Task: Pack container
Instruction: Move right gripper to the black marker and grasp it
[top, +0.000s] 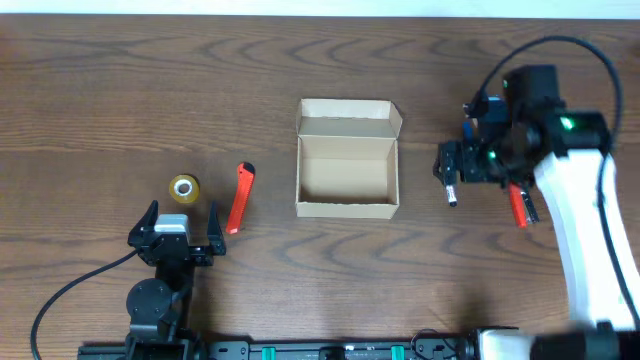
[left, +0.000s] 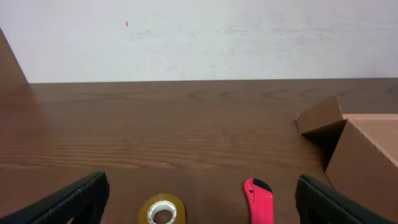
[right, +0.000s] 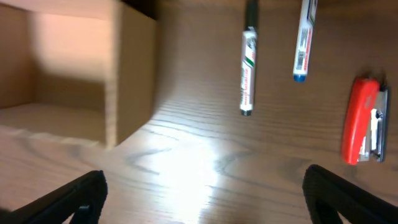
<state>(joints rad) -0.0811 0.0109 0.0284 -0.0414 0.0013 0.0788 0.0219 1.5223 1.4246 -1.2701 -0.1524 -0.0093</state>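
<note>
Small open tan cardboard box (top: 346, 165) sits just left of the spread, empty right hand (right: 205, 198), way nearer than the equally spread left hand (left: 205, 200).

The wooden table (top: 100, 100) is dark brown with wavy, darker grain. The open rectangular cardboard box (top: 346, 209) at the centre is plain tan, unmarked. To its left lie a translucent amber roll of tape (top: 184, 187) and a red-orange plastic cutter (top: 238, 198) with a black far end. To the right, a white marker with green print (right: 248, 71) has a black cap, a white marker with a blue end (right: 303, 43) lies beside it, and a small stapler (right: 364, 121) is bright red with silver metal. The left gripper (left: 200, 183) and the right gripper (right: 205, 177) are black; the right arm's shell (top: 585, 220) is white.
</note>
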